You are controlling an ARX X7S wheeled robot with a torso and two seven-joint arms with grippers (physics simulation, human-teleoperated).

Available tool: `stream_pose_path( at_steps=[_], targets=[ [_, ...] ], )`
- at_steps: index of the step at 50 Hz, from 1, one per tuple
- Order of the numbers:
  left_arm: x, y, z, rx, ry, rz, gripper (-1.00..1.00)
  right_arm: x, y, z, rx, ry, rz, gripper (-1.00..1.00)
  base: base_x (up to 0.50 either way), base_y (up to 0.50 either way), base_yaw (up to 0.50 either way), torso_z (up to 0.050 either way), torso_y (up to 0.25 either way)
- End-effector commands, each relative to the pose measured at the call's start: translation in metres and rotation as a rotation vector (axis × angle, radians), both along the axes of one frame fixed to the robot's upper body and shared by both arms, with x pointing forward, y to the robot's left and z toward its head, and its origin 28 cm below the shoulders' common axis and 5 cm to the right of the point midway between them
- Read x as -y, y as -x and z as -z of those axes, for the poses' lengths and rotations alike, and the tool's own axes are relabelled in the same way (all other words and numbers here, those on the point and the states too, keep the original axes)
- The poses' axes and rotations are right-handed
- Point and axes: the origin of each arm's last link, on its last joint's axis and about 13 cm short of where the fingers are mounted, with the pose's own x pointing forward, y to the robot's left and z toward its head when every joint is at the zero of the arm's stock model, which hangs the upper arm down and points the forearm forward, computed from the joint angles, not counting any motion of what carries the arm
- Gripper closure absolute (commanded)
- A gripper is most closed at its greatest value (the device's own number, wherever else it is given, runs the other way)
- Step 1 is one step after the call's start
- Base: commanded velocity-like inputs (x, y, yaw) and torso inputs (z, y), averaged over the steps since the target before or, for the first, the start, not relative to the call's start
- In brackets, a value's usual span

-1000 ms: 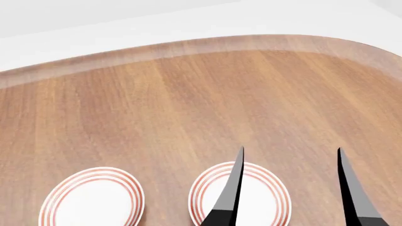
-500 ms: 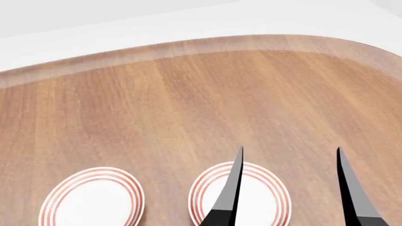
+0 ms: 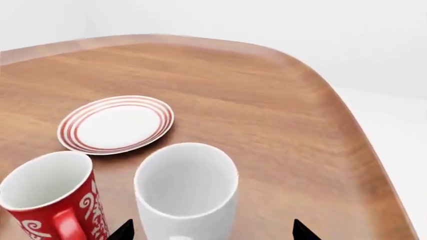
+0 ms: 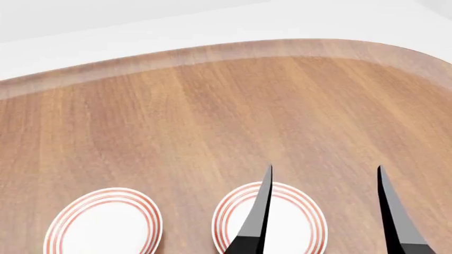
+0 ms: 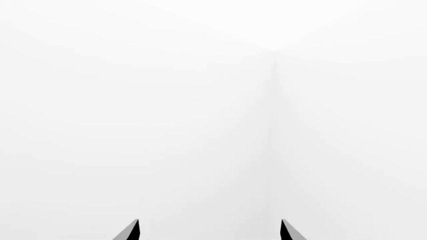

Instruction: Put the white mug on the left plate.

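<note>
The white mug [image 3: 187, 192] stands upright on the wooden table, between the two wide-apart fingertips of my left gripper [image 3: 212, 229], which is open around it with a gap showing on each side. A ringed plate [image 3: 117, 124] lies beyond the mug; I cannot tell which of the two it is. In the head view the left plate [image 4: 102, 222] lies empty at the near left. The mug and my left gripper are out of that view. My right gripper [image 4: 325, 168] is open and empty above the table, and its wrist view [image 5: 209, 226] shows only white wall.
A red mug with white swirls [image 3: 50, 197] stands close beside the white mug. The second ringed plate [image 4: 297, 225] lies partly behind one right finger. The table's rounded edge [image 4: 233, 47] runs along the far side, and also shows in the left wrist view [image 3: 347, 120].
</note>
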Motion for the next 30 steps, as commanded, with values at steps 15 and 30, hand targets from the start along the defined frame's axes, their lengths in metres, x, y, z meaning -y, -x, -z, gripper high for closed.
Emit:
stream_pose_path(
  at_steps=[15, 30],
  targets=[
    [0.005, 0.01, 0.016, -0.088, -0.07, -0.029, -1.0, -0.001, 0.0, 0.0, 0.001, 0.002, -0.002, -1.0, 0.0, 0.0, 0.0, 0.0, 0.0],
    [0.004, 0.005, 0.021, -0.122, -0.096, -0.07, -1.0, 0.0, 0.0, 0.0, 0.0, 0.003, -0.003, -1.0, 0.0, 0.0, 0.0, 0.0, 0.0]
  ],
)
